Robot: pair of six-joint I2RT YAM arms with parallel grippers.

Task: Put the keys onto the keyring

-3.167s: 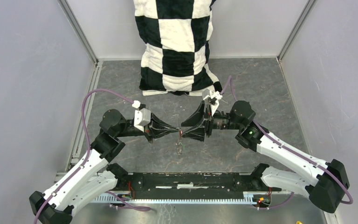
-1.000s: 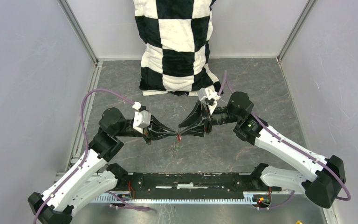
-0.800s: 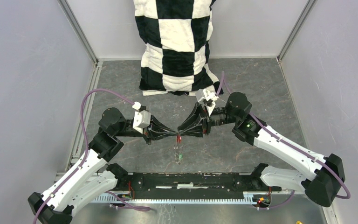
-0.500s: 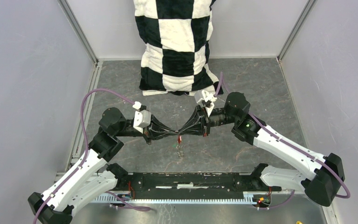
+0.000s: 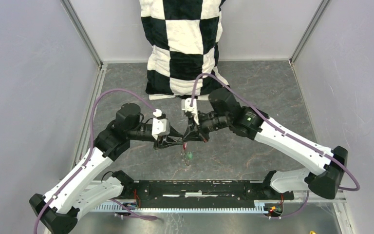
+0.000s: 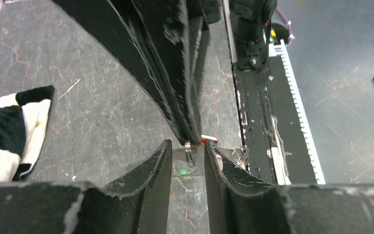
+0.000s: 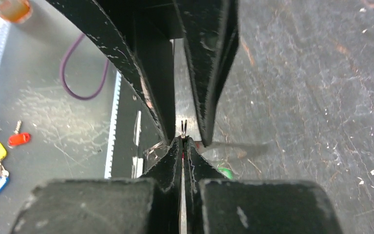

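From above, the left gripper (image 5: 174, 141) and right gripper (image 5: 193, 138) meet tip to tip over the middle of the table (image 5: 272, 97). They are raised off it, presumably so the keyring (image 5: 187, 165) can dangle free beneath them. The red key (image 5: 185, 145) sits just under the tips and the green key (image 5: 189, 156) hangs lower, beside the wire. There is bare surface on every side: the checkered cloth (image 5: 185, 44) lies well behind and the base rail (image 5: 199, 187) is near in front.

From the left wrist, the left claw's fingers stand apart with nothing between them touching either pad. The right claw's closed tip reaches into that gap, with red at its end and a green blur below.

From the right wrist, the pads are pressed together with a sliver of red in the seam and a thin metal prong poking out. It looks clamped on the keyring's wire, carrying the whole bunch, though I cannot tell whether the red key is nipped too. The left fingers flank it closely, so sideways room is scant – backing straight out looks like the free way.
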